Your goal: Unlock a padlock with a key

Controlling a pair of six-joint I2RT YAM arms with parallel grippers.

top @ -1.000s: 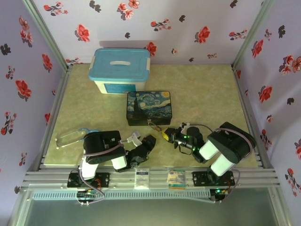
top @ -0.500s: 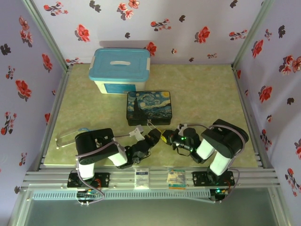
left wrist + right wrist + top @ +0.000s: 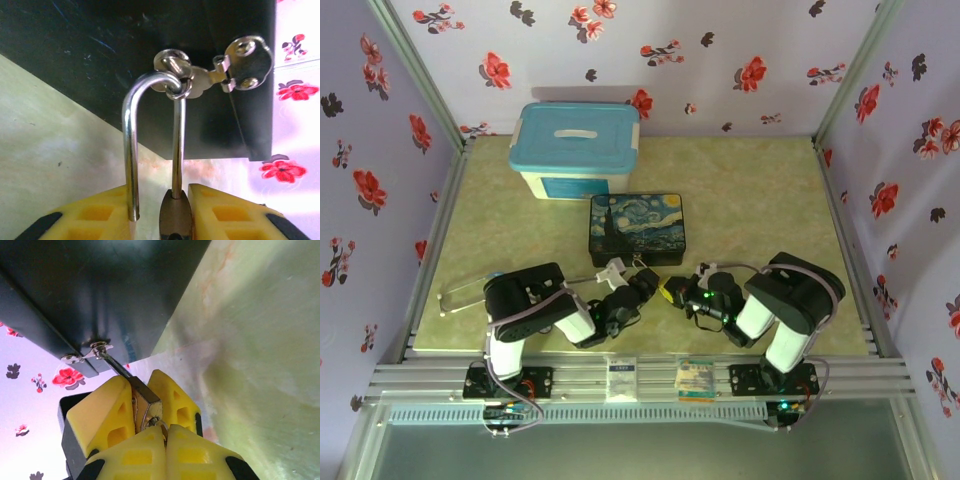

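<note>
The brass padlock (image 3: 175, 216) hangs by its silver shackle (image 3: 131, 150) from the hasp ring (image 3: 172, 87) of the Starry Night box (image 3: 637, 228). The shackle's free leg is out of the body. My left gripper (image 3: 162, 192) stands around the padlock body: the right finger (image 3: 225, 210) touches it and a narrow gap shows at the left finger (image 3: 90, 220). In the right wrist view my right gripper (image 3: 165, 427) is shut on the key (image 3: 159, 421), pressed against the underside of the padlock (image 3: 145, 400). Most of the key is hidden between the pads.
A white bin with a blue lid (image 3: 577, 150) stands behind the painted box. A stethoscope (image 3: 470, 290) lies at the left near the left arm. Both grippers meet just in front of the painted box's front wall (image 3: 100, 290).
The left arm has reached forward and right to the box front, and its jaws have opened and partly closed round the padlock. The right gripper has shifted slightly left and stays shut.
</note>
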